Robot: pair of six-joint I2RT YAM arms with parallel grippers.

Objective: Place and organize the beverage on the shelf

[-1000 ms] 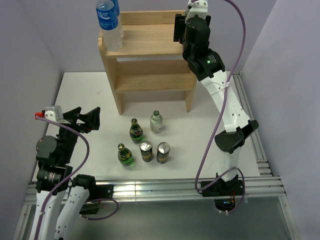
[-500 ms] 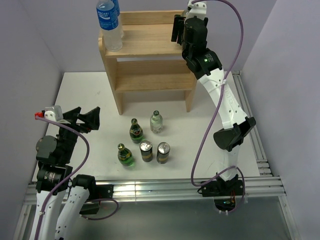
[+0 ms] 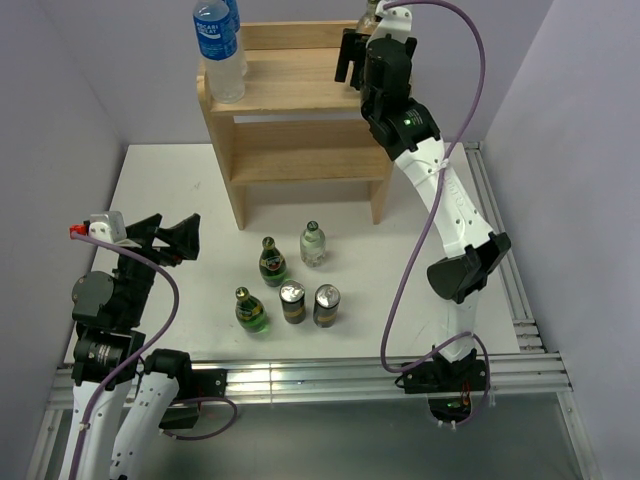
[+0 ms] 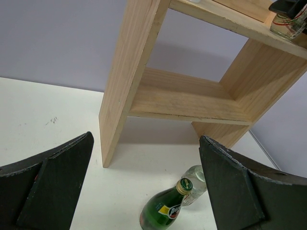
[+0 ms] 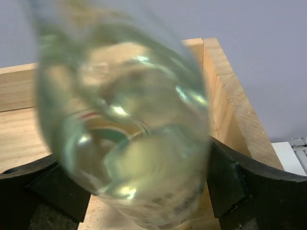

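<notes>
Aloft, right gripper [image 5: 136, 181] flanks a clear bottle [image 5: 124, 120] at the top right corner of the shelf [image 3: 290, 92], grip impossible to tell; left gripper [image 4: 146, 139] hangs, jaws wide apart, by the left edge of the table [image 3: 180, 185].

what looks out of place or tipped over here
Nothing is tipped or spilled. The odd items are the two tall water bottles on the top left corner of the shelf: they are unlike the small drinks, five of which stand upright on the table.

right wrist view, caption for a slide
Blurred clear glass bottle framed by the right gripper, at the top of the wooden shelf
</notes>
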